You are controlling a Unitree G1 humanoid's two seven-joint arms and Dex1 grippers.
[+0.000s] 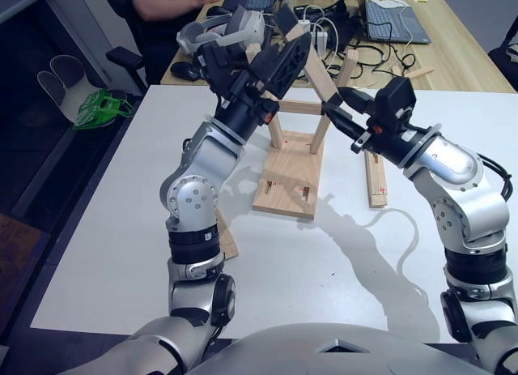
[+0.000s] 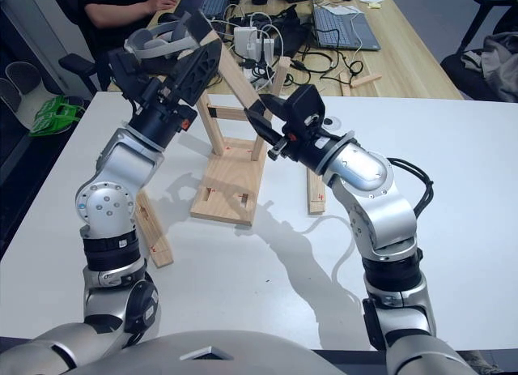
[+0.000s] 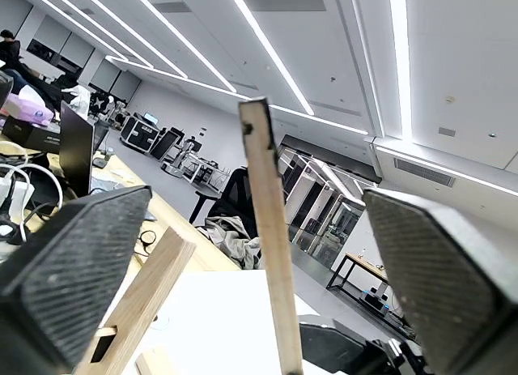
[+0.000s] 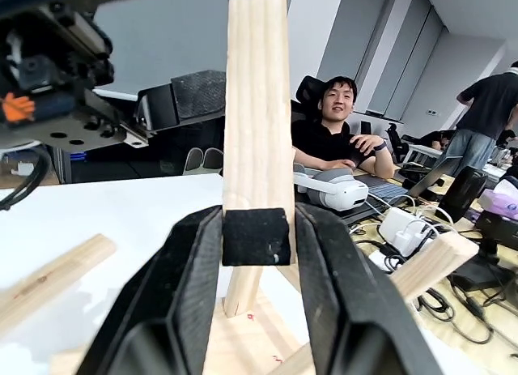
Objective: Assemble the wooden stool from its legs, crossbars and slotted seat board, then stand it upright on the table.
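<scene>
Since the leg (image 4: pixel 257 108) looks stiff and light, the right gripper (image 4: pixel 255 241) pinching its flat sides should hold; the spread left gripper (image 3: pixel 261 266) seemingly straddles it.

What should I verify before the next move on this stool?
1. Right gripper holds the leg: ok, shut on it.
2. Left gripper ready to close: ok, open, fingers either side of a leg's top end, not touching it.
3. Seat board flat on the table: ok.
4. Crossbar fully seated at both ends: cannot tell.
5. Loose piece clear of the seat board: ok, lies apart beside it.
</scene>
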